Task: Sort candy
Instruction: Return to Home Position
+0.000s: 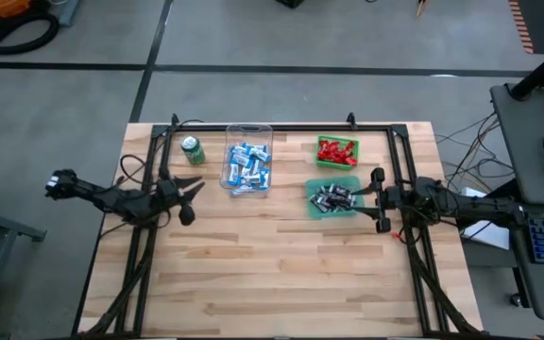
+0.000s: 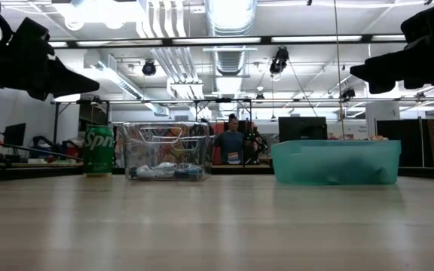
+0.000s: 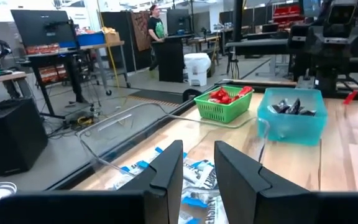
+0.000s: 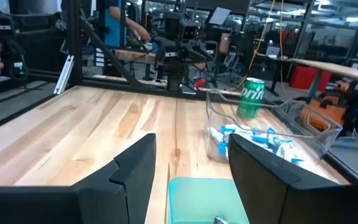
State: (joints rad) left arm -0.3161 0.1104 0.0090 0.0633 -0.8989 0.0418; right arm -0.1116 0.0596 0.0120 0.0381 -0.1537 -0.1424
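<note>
The candy lies sorted in three containers at the table's far middle. Blue-and-white bars point(image 1: 247, 165) fill a clear bin point(image 1: 249, 129), red ones point(image 1: 334, 150) a green basket point(image 3: 224, 107), and black-and-silver ones point(image 1: 331, 197) a teal bin point(image 2: 336, 162). My left gripper point(image 1: 192, 200) hovers level just left of the clear bin, its fingers apart with nothing between them. My right gripper point(image 1: 379, 199) hovers level just right of the teal bin point(image 4: 205, 198), open and empty. Both are above the table, as the low view shows.
A green soda can point(image 1: 192, 149) stands left of the clear bin point(image 4: 272, 134), near the far left. A black frame point(image 1: 281, 127) runs along the table's far edge and sides. The near half of the wooden table point(image 1: 272, 283) is bare. A person point(image 2: 232, 143) stands in the room beyond.
</note>
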